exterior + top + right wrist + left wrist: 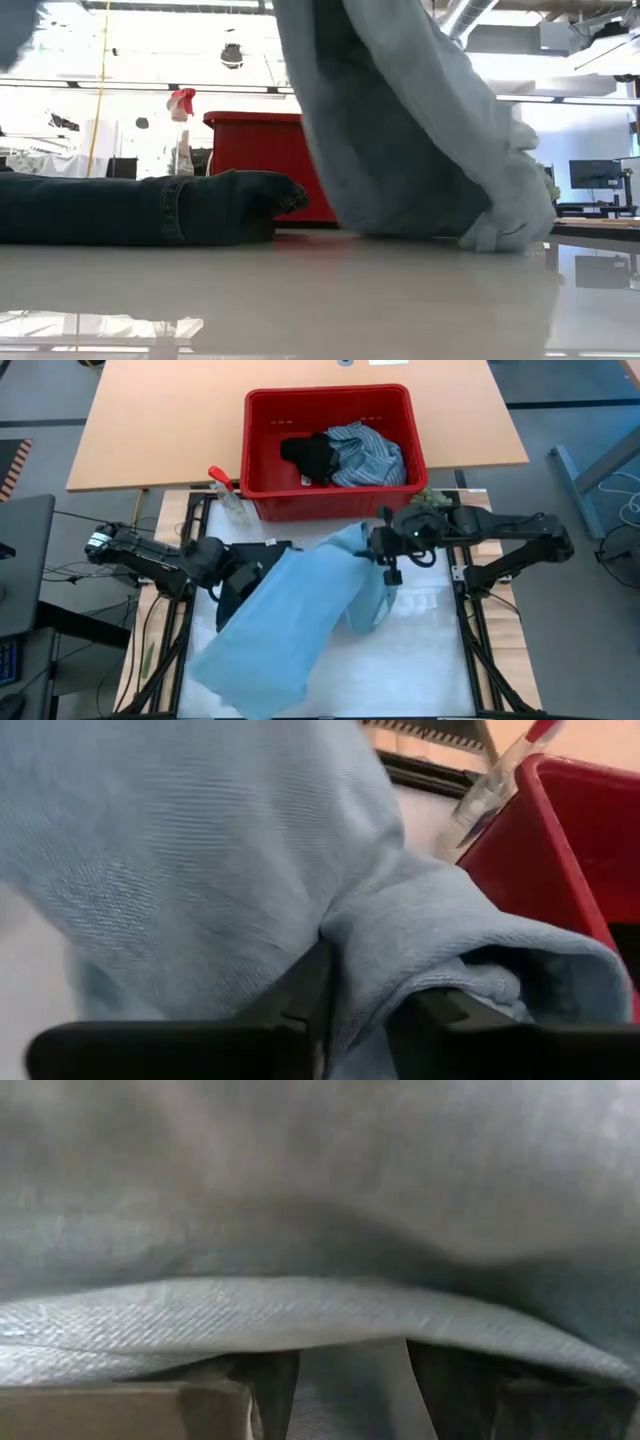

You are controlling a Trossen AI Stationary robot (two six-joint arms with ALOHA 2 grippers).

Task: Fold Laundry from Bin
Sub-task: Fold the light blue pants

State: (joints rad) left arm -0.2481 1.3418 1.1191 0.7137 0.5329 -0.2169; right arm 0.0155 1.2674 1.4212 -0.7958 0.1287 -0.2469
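Note:
The light blue jeans [300, 610] hang spread between my two grippers over the near table. Their lower end [240, 670] lies on the table, and a bunched part [500, 228] rests there too. My left gripper [258, 565] is part open at the jeans' left side and my right gripper [385, 548] holds their right side. The red bin [262, 460] stands behind, holding the striped shirt [368, 455] and a black piece [310, 457]. A dark denim part [150, 210] lies flat on the table in the low view. My left gripper has denim [350, 1380] between its two fingers [270, 1390]; a thick folded edge [250, 1315] drapes across in front and hides the rest of the hold. The cloth is lifted and hangs down. My right gripper pinches a gathered fold of denim [365, 990] between its two fingers [312, 990], slanting down from the table's right. The cloth bunches around the fingers and hangs below, its lower part on the table.
A clear spray bottle with a red trigger [225, 490] lies by the bin's near left corner. A small green fuzzy ball [430, 500] sits near the bin's right corner. The white work mat [430, 650] shows bare at the near right.

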